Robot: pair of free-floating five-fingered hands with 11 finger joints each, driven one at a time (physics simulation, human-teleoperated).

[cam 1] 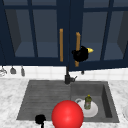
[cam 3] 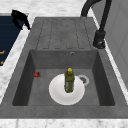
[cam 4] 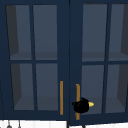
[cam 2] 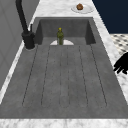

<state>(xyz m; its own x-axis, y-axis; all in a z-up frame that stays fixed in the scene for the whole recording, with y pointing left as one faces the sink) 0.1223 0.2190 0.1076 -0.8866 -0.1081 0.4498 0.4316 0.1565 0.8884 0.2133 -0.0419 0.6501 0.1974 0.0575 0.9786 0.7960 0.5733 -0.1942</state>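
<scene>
Front view: the right hand (cam 1: pixel 80 54) is curled round the right cabinet door's wooden handle (cam 1: pixel 78 37), above the sink (cam 1: pixel 45 95). The left hand (cam 1: pixel 40 119) hovers at the sink's front edge; whether its fingers are open I cannot tell. A red ball (cam 1: pixel 67 114) sits beside it.

Right side view: in the sink basin, a green bottle (cam 3: pixel 69 80) stands on a white plate (cam 3: pixel 56 92).

Upper view: the right hand (cam 4: pixel 81 105) grips the handle (cam 4: pixel 77 92) near its lower end.

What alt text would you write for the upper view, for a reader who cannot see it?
The right robot hand is curled round the handle of the right cabinet door, low on the door. The left door is beside it with its own handle; both doors are dark blue with glass panes.
</scene>
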